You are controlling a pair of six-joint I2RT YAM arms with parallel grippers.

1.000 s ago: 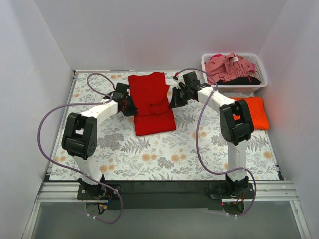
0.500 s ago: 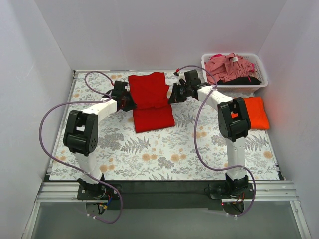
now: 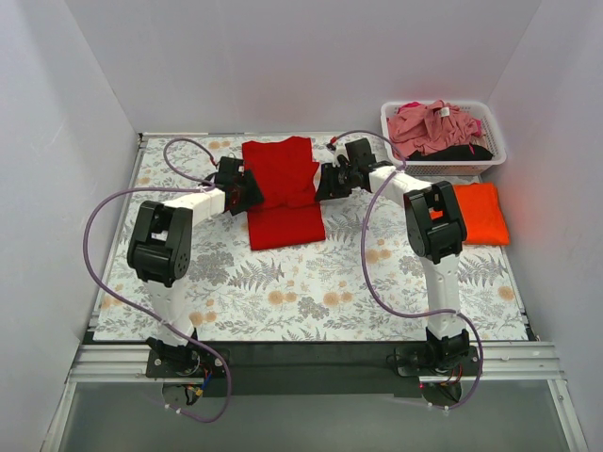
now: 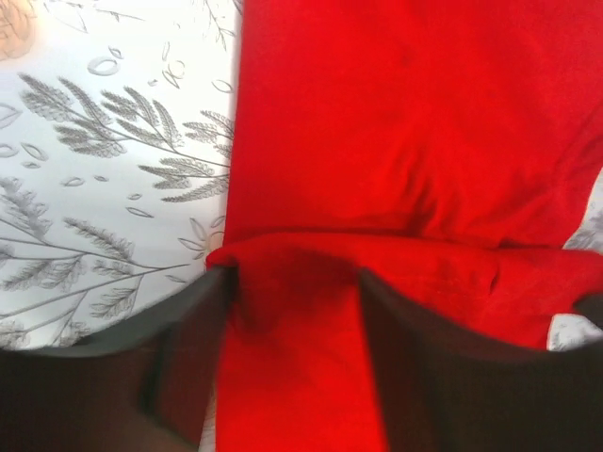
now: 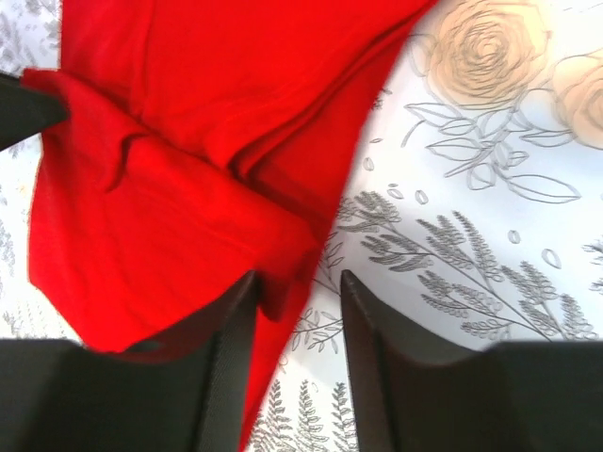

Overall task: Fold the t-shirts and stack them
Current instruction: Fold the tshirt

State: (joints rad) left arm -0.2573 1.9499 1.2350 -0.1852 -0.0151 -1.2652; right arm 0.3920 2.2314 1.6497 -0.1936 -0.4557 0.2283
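Plain white walls (image 3: 283,56) are enclosing the table on three sides — evenly lit, windowless. The table is being covered by a floral cloth (image 3: 311,282), with a black strip (image 3: 311,353) and metal rail (image 3: 311,377) along the near edge.

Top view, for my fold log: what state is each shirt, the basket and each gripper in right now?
red t-shirt: partly folded, near portion doubled over, being let go at both side edges.
orange t-shirt: folded, lying flat on the table cloth.
pink t-shirt: crumpled in the basket.
black t-shirt: bunched under the pink one.
basket: upright, holding clothes.
left gripper: opening on red cloth.
right gripper: opening on red cloth.
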